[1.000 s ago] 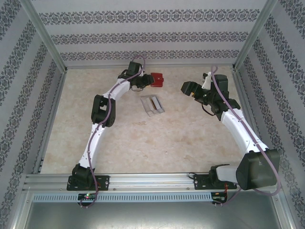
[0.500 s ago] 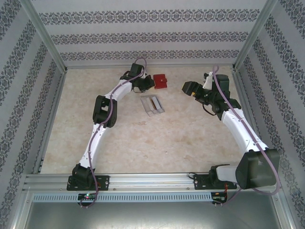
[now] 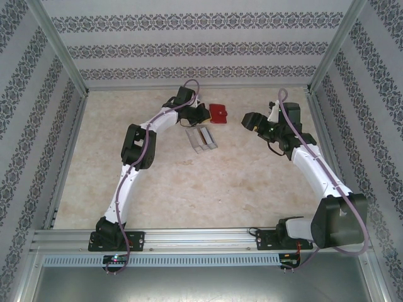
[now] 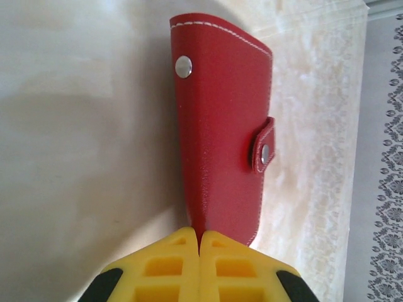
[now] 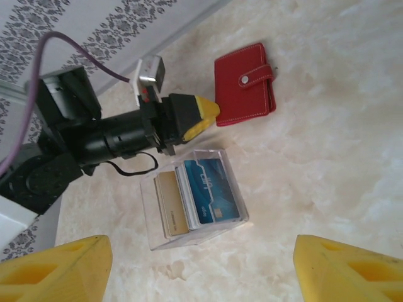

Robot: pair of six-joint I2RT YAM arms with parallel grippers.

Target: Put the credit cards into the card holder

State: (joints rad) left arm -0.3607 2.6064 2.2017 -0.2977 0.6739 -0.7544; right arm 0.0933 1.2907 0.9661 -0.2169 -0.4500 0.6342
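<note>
Zero credit cards (image 5: 208, 192) loaded: left end effector (image 4: 199, 242), newly shut, nudged card holder (image 4: 220, 138) rightward; right end effector (image 5: 201, 261) gapes wide.

Clear plastic tray (image 5: 184, 240) I see mid-table, sitting on a beige marbled tabletop (image 3: 220, 182), damask-striped walls (image 3: 201, 50) on three sides, aluminium rail (image 3: 189, 236) along my near edge, possibly a slotted strip (image 3: 201, 259) below it.

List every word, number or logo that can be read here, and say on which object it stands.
Nothing can be read as text.
The blue card: white marks, too blurred to read.
The tan card: no print can be made out.
The red card holder: no lettering, only stitching and snaps.
</note>
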